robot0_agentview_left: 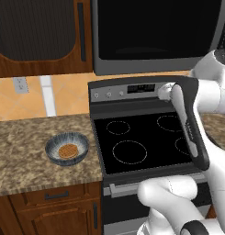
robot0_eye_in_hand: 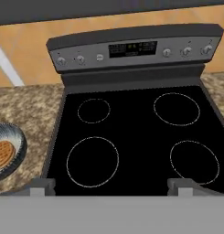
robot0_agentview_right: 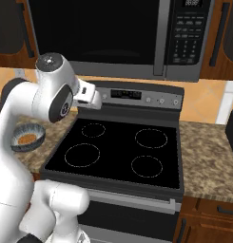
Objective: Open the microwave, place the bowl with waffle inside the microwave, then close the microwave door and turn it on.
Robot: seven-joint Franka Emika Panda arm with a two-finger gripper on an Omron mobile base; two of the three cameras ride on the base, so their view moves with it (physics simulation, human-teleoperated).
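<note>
The microwave (robot0_agentview_right: 118, 38) hangs above the stove, its door (robot0_agentview_right: 92, 33) shut. The blue-grey bowl (robot0_agentview_left: 67, 148) sits upright on the bench left of the stove. The waffle (robot0_agentview_left: 67, 150) lies flat inside it.

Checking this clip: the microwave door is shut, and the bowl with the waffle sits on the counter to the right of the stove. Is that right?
One detail is off. The bowl with the waffle sits on the counter to the left of the stove, not the right; the left base view shows it plainly. The microwave door is indeed shut.
</note>
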